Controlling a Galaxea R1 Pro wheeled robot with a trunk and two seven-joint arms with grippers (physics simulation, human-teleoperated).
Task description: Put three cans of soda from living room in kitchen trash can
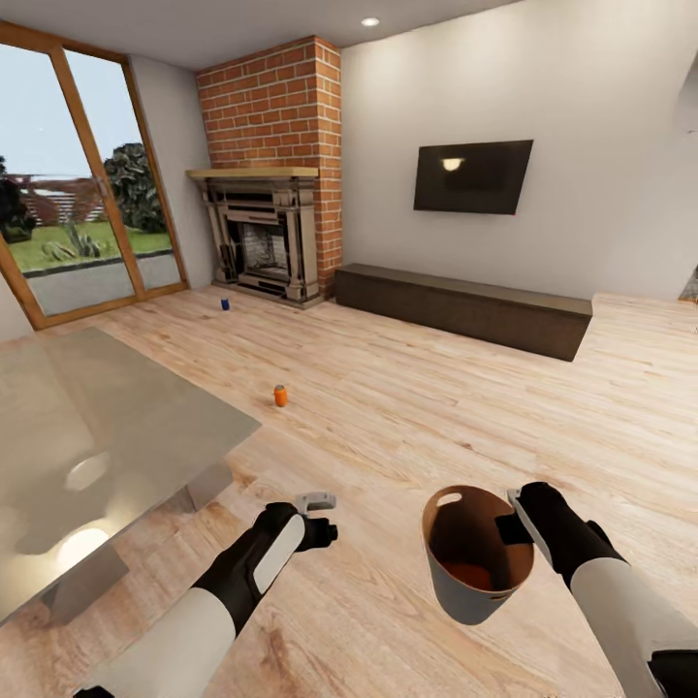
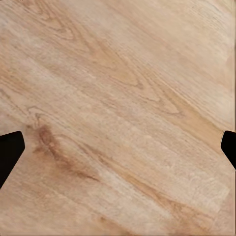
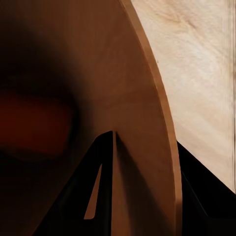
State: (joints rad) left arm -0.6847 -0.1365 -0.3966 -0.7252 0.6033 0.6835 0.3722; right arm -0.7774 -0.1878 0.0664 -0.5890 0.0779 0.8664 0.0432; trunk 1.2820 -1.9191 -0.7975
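We carry the trash can (image 1: 465, 591) in the right gripper (image 1: 519, 528), at the lower right of the head frame, its mouth tipped toward us. The fingers (image 3: 101, 196) pinch the bin's wall, one inside and one outside, as the right wrist view shows. Something orange-red lies at the bottom of the bin (one can already inside, we judge, though it is too blurred to be sure). Holding the bin here likely lets us drop cans straight into it instead of ferrying each one.

The left gripper (image 1: 318, 516), low and centre-left, is spread with nothing between its fingers, hanging over the bare wood floor (image 2: 118, 98).

An orange soda can (image 1: 280, 396) stands on the floor near mid-frame, just beyond the corner of the glass table (image 1: 107, 436) at the left. A dark blue soda can (image 1: 225, 304) stands farther off, before the fireplace (image 1: 262, 242). The table's corner sits close to the orange can; otherwise open floor leads to both. The low bench (image 1: 465, 308) and TV (image 1: 473, 176) lie well to the right.
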